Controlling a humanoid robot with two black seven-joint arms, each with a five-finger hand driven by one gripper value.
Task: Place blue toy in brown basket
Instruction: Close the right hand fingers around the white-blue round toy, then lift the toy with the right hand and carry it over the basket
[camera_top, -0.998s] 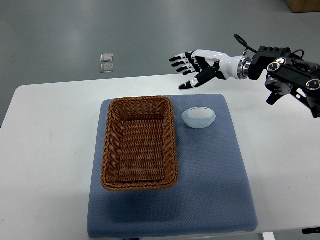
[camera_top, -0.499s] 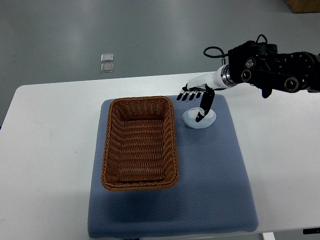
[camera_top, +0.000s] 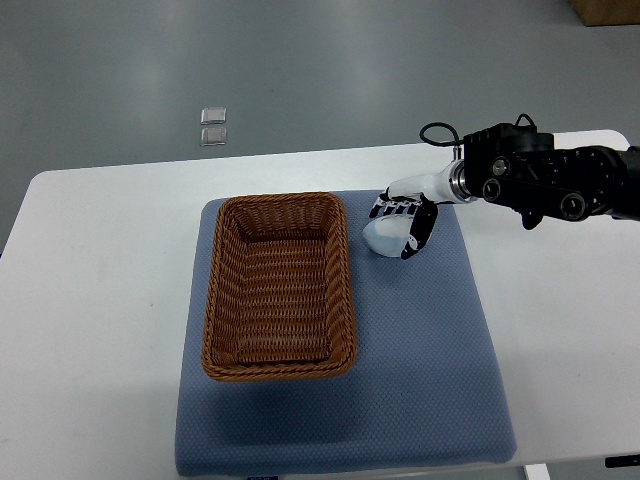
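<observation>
The blue mat (camera_top: 400, 380) spreads across the white table (camera_top: 100, 300); on its left half sits the brown basket (camera_top: 280, 286), long axis running near to far; just beside the basket's far right corner lies the blue toy (camera_top: 383, 236), a pale oval, partly covered; the right hand (camera_top: 405, 222) wraps over it, fingers (camera_top: 420, 228) curled around the toy, arm entering from the right edge.
</observation>
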